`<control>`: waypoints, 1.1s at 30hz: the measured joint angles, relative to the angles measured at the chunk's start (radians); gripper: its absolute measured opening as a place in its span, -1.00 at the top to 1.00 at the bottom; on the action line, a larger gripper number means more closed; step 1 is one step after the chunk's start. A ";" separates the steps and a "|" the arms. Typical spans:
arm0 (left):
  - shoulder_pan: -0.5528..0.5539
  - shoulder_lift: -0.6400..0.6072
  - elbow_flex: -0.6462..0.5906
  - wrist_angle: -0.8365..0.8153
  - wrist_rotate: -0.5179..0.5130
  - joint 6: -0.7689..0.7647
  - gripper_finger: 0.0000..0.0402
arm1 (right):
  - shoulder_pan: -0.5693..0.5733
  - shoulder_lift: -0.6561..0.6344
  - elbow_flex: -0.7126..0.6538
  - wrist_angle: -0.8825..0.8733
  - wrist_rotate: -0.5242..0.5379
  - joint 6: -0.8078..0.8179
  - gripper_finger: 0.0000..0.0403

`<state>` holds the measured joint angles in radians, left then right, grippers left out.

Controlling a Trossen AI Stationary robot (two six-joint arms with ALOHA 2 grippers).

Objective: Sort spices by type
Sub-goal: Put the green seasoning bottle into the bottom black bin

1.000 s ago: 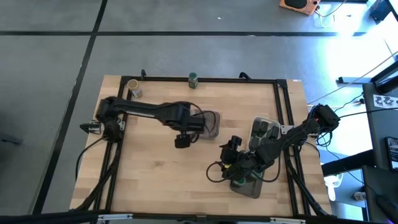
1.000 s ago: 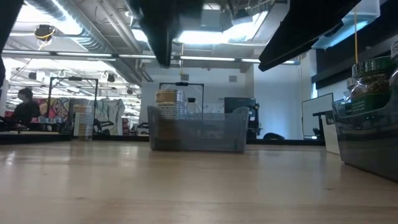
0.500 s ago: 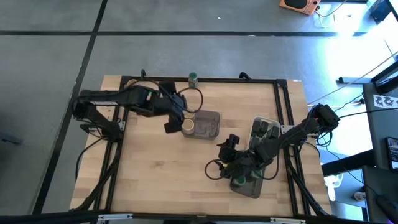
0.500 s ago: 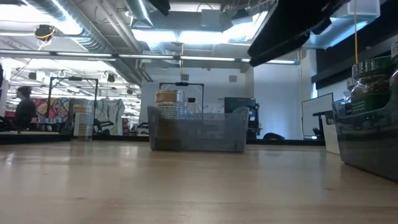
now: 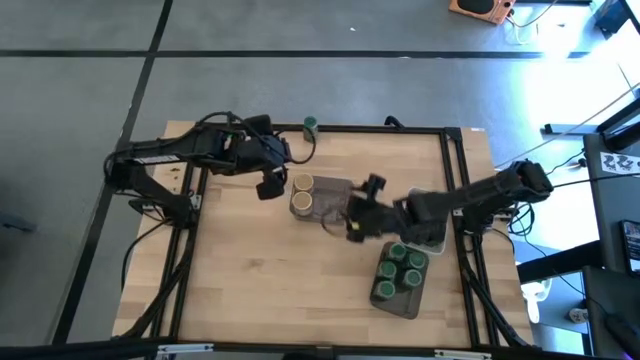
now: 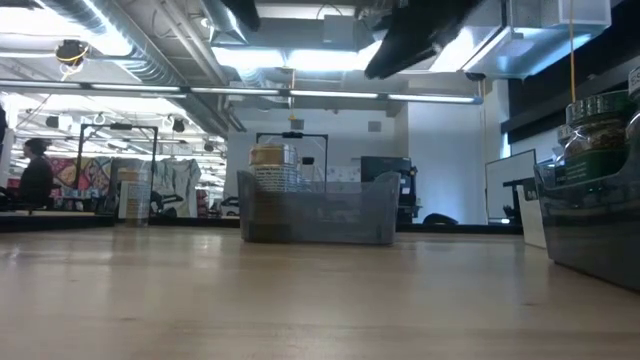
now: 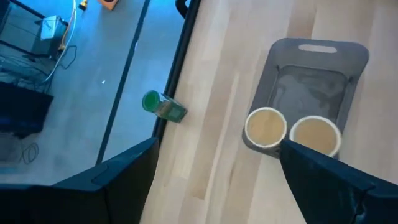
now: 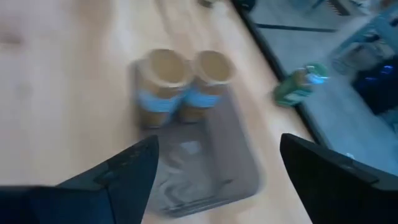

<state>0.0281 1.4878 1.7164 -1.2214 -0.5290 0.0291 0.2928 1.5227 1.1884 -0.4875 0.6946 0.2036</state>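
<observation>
Two tan-lidded spice jars (image 5: 301,193) stand side by side at the left end of a grey tray (image 5: 335,200). They also show in the left wrist view (image 7: 265,126) and in the right wrist view (image 8: 163,74). A green-lidded jar (image 5: 310,127) sits alone at the table's far edge. Several green-lidded jars (image 5: 398,270) fill a dark tray (image 5: 400,303) at the near right. My left gripper (image 5: 267,186) hangs open, high and left of the tan jars. My right gripper (image 5: 353,216) hovers open just right of the grey tray.
A black frame rail (image 5: 380,128) runs along the table's far edge. A pale tray (image 5: 434,240) lies partly under my right arm. Bare wood lies at the near left (image 5: 260,280). Beyond the table, in the low view, a person (image 6: 36,175) is at the far left.
My left gripper has risen and drawn back from above the grey tray toward the table's far left, uncovering the tan jars. My right gripper has lifted off the tray of green jars and swung toward the grey tray, leaving the green jars uncovered.
</observation>
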 joint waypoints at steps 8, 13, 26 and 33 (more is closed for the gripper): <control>0.042 -0.192 -0.361 0.284 0.000 -0.020 -0.65 | -0.270 -0.001 0.019 0.074 -0.119 -0.184 -0.65; 0.064 -0.287 -0.635 0.524 0.001 -0.035 -0.65 | -0.431 0.009 0.019 0.183 -0.263 -0.262 -0.65; 0.106 -0.323 -1.083 1.074 0.001 -0.065 -0.65 | -0.695 0.145 0.019 0.435 -0.499 -0.321 -0.65; 0.105 -0.323 -1.154 1.214 0.001 -0.065 -0.65 | -0.749 0.290 0.052 0.598 -0.557 -0.320 -0.65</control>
<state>0.1329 1.1648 0.5628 -0.0071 -0.5282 -0.0363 -0.4562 1.8129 1.2405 0.1106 0.1371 -0.1168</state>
